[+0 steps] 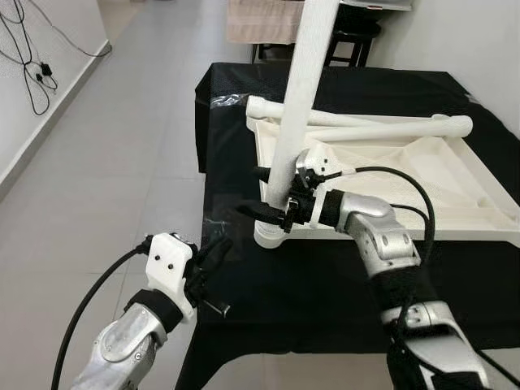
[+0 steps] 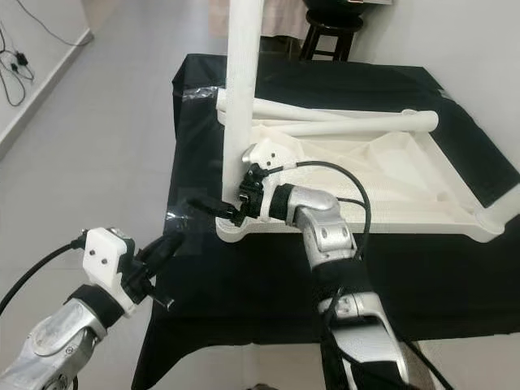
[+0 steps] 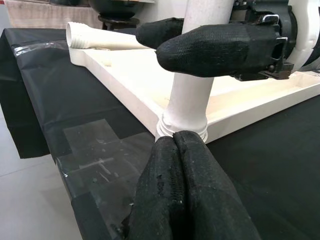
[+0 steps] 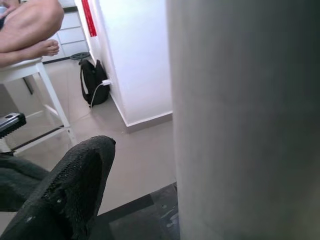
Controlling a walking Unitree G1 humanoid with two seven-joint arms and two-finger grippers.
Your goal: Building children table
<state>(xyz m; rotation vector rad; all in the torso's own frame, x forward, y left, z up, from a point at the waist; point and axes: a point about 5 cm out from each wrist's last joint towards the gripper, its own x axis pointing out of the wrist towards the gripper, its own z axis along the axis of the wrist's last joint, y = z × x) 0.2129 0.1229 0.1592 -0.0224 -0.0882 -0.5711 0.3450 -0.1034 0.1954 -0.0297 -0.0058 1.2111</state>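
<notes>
Leg (image 1: 302, 97) stands upright in the corner socket (image 1: 268, 234) of the upturned white tabletop (image 1: 455, 175), which lies on the black-draped table (image 1: 268, 301). We judge the right gripper (image 1: 272, 213) clamps the leg low down to keep it plumb while it seats. White, round, plain tube; two more legs (image 1: 382, 123) lie loose across the tabletop. Left gripper (image 1: 213, 253) hangs near the table's front edge, fingers pressed together, holding nothing. Grey tiled floor (image 1: 122, 146) surrounds.

A white table leg (image 1: 299, 106) and white tabletop (image 1: 455, 175) are seen on a black cloth (image 1: 325, 280), over grey floor tiles (image 1: 122, 146), with perhaps a beige striped fabric (image 1: 262, 20) beyond.
</notes>
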